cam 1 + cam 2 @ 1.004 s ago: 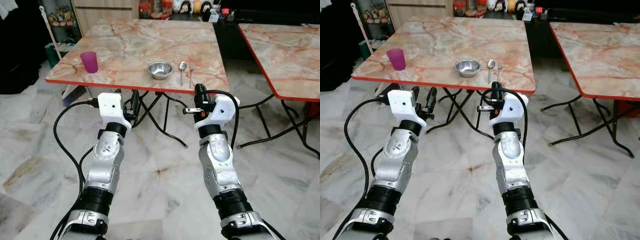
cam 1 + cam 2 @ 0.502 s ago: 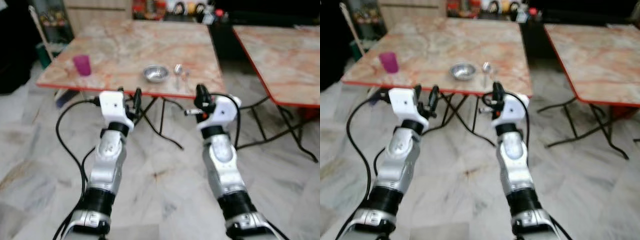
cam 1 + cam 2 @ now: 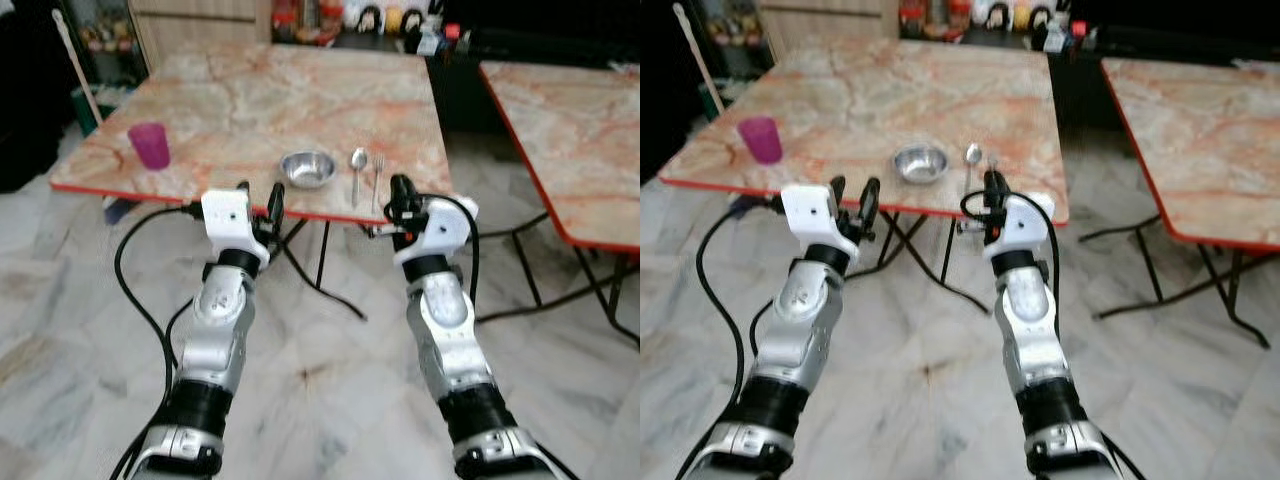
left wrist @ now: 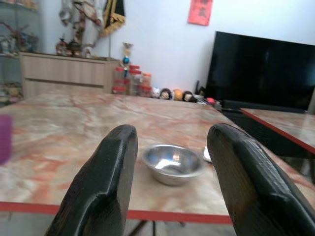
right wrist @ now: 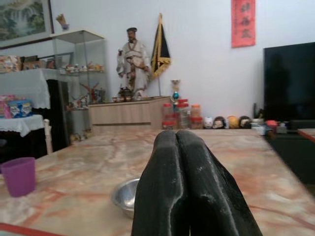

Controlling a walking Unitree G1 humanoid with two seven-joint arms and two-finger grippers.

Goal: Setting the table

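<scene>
Both arms reach out over the tiled floor point(image 3: 90, 330) short of the table's point(image 3: 250, 90) red front edge, the left tool point(image 3: 258, 200) with its fingers spread apart and empty, the right tool point(image 3: 400, 195) with its fingers pressed together on nothing. Just past that edge sit a steel bowl point(image 3: 307, 168), then a spoon point(image 3: 358, 165) and a fork point(image 3: 378, 175) side by side to its right, with a purple cup point(image 3: 149, 145) well apart near the left edge. A second table point(image 3: 570, 120) stands to the right, and jars point(image 4: 130, 81) line a cabinet by the far wall.
</scene>
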